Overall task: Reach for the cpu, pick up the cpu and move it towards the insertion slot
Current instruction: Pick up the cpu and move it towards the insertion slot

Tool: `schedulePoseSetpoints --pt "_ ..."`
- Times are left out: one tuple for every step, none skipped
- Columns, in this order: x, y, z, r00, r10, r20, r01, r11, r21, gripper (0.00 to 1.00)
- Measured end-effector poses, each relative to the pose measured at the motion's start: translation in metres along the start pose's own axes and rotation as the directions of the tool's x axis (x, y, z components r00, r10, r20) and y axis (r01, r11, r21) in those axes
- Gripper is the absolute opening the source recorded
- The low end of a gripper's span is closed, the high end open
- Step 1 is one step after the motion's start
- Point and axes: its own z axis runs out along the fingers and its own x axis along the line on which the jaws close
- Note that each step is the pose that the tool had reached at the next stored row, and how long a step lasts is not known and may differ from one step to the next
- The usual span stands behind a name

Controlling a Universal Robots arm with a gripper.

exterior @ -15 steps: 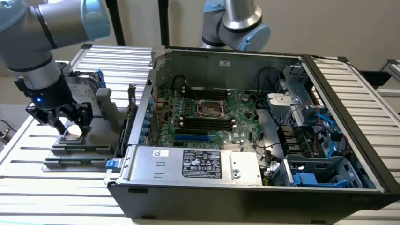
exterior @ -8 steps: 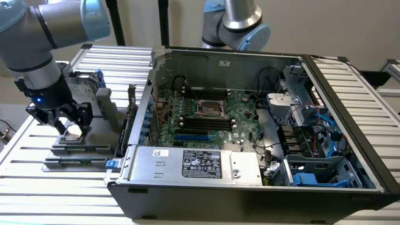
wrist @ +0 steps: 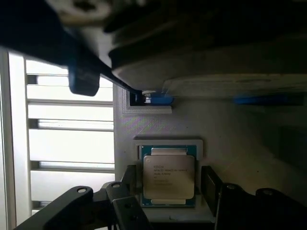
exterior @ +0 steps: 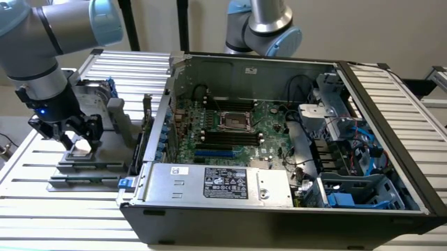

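Toward the slatted tabletop's (exterior: 42, 209) edge at the exterior view's left, the gripper (exterior: 78, 142) (wrist: 170, 184) hangs low over a grey holder (exterior: 87, 166). The cpu (exterior: 82, 148) (wrist: 169, 176) lies flat in the holder, silver side up. The jaws stand open, one finger on each side of the chip, with a narrow gap showing on both sides; they hold nothing. The insertion slot (exterior: 235, 120) sits well apart, on the green board inside the open computer case (exterior: 279, 230).
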Motion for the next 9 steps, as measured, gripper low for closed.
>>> schedulePoseSetpoints --pt "0.0000 0.0000 0.0000 1.0000 0.000 0.0000 0.000 1.0000 0.0000 0.65" --pt "0.0000 0.0000 0.0000 1.0000 0.000 -0.0001 0.000 1.0000 0.0000 0.65" --pt "0.0000 0.0000 0.0000 1.0000 0.000 -0.0001 0.000 1.0000 0.0000 0.65" --pt "0.0000 0.0000 0.0000 1.0000 0.000 -0.0002 0.000 1.0000 0.0000 0.65" --pt "0.0000 0.0000 0.0000 1.0000 0.000 -0.0002 0.000 1.0000 0.0000 0.65" --pt "0.0000 0.0000 0.0000 1.0000 0.000 -0.0002 0.000 1.0000 0.0000 0.65" --pt "0.0001 0.0000 0.0000 1.0000 0.000 -0.0002 0.000 1.0000 0.0000 0.63" --pt "0.0001 0.0000 0.0000 1.0000 0.000 -0.0004 0.000 1.0000 0.0000 0.56" --pt "0.0001 0.0000 0.0000 1.0000 0.000 -0.0005 0.000 1.0000 0.0000 0.56"
